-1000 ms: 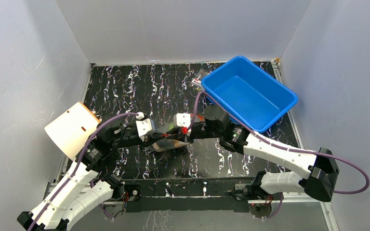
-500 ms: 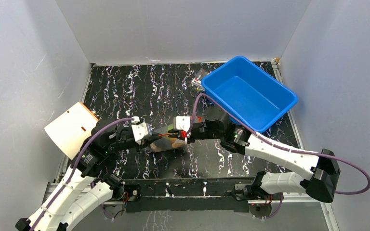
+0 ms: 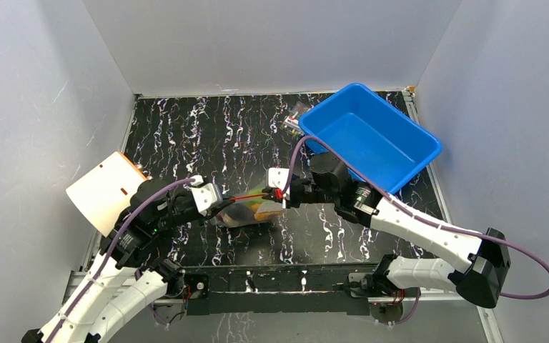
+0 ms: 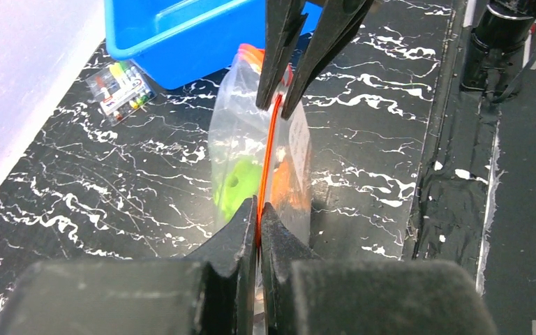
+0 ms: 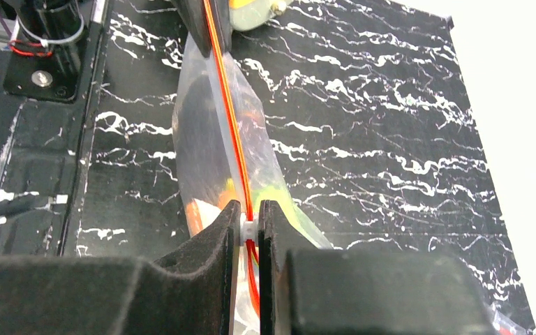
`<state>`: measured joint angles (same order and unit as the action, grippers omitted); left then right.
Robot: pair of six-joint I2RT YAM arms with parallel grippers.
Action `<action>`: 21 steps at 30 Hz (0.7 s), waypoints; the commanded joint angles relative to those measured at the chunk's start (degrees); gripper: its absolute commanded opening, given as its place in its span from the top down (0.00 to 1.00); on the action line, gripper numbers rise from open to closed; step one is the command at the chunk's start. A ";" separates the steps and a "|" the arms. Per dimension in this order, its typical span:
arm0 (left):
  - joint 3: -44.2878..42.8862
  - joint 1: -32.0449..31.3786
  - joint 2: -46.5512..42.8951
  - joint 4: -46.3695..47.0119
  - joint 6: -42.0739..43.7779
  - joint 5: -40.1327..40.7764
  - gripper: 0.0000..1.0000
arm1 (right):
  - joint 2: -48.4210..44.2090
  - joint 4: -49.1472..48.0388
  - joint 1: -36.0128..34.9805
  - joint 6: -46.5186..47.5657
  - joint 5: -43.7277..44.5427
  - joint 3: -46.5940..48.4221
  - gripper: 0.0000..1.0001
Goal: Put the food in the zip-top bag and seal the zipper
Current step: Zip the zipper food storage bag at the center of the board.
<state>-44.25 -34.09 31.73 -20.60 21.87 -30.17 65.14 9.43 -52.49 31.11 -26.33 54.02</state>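
Top external view: two arms hold one clear zip-top bag (image 3: pixel 249 214) between them over the near middle of a black marbled table (image 3: pixel 200 128). The left gripper (image 3: pixel 222 207) is pressed together on the left end of the red-orange zipper (image 3: pixel 250 196). The right gripper (image 3: pixel 278 194) pinches the zipper short of its right end, where a small white piece sits between the pads. The zipper is one straight, taut line running left to right, its left end slightly nearer. The bag's mouth edge is up and its body hangs below toward the table. The food (image 4: pixel 236 183) shows through the plastic as green, orange and yellow pieces, but the count cannot be told. One blue bin (image 3: pixel 350 90) sits at the far right, with one small packet of coloured sticks (image 3: pixel 294 118) just beside its left corner. One white and orange box (image 3: pixel 104 191) stands at the left edge.
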 commanded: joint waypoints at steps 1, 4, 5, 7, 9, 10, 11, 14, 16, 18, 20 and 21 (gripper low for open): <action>-3.43 0.12 -2.63 -1.05 1.77 4.12 1.00 | -2.54 7.69 2.52 2.49 6.15 2.25 1.00; -4.48 0.13 -2.18 -3.34 2.78 5.25 1.00 | -3.34 10.16 3.15 3.21 7.00 2.68 1.00; -4.80 0.12 -2.05 -4.00 2.97 5.63 1.00 | -3.42 11.01 3.25 3.46 7.35 2.91 1.00; -5.28 0.11 -2.10 -4.56 3.00 6.30 1.00 | -3.73 12.79 3.40 3.95 8.16 3.35 1.00; -5.41 0.05 -2.40 -4.83 2.92 7.07 1.00 | -4.00 14.35 3.51 4.13 9.31 3.67 1.00; -5.49 0.09 -2.49 -4.92 2.96 7.66 1.00 | -4.10 15.22 3.53 4.23 10.19 4.03 1.00; -5.66 0.10 -2.61 -5.09 3.07 8.45 1.00 | -4.14 16.30 3.53 4.36 11.18 4.55 1.00; -6.18 0.06 -2.72 -6.30 3.82 9.53 1.00 | -4.60 19.16 3.60 3.88 14.53 5.91 1.00; -6.93 0.06 -2.59 -7.25 4.05 9.37 1.00 | -5.16 21.99 3.62 3.47 15.29 6.79 1.00; -7.23 0.11 -2.55 -8.04 4.35 9.63 1.00 | -6.18 23.34 3.61 3.16 16.04 6.68 1.00; -6.97 0.03 -2.67 -8.17 4.58 10.20 1.00 | -7.18 24.49 3.58 3.05 17.15 6.51 1.00; -6.81 0.02 -2.76 -8.08 4.61 10.57 1.00 | -7.56 25.15 3.56 2.89 17.70 6.39 1.00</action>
<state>-48.14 -34.26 30.63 -27.68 25.12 -23.05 60.69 26.44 -50.54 34.02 -17.45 58.59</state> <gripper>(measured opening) 0.010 0.096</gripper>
